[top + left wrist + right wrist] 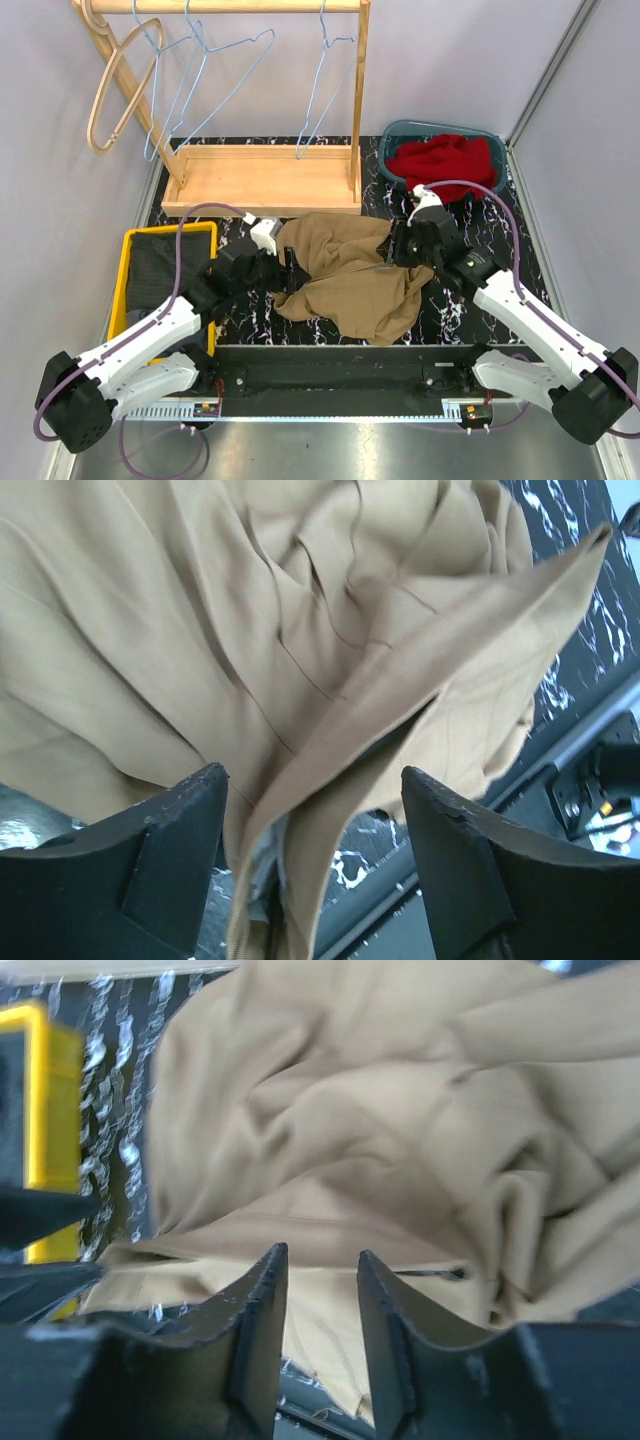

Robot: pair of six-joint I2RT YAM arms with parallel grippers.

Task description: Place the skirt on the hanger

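Tan skirt (345,275) crumpled just in front of the wooden rack (265,180). Left gripper (312,780) before the rack's middle, jaws wide, straddling a raised fold, unclamped; right gripper (320,1258) before its right post, half open, apparently empty. Could close on one loose layer, lift bunched, slip.

Crumpled tan skirt (350,280) lies bunched; blue hanger (312,100) hangs
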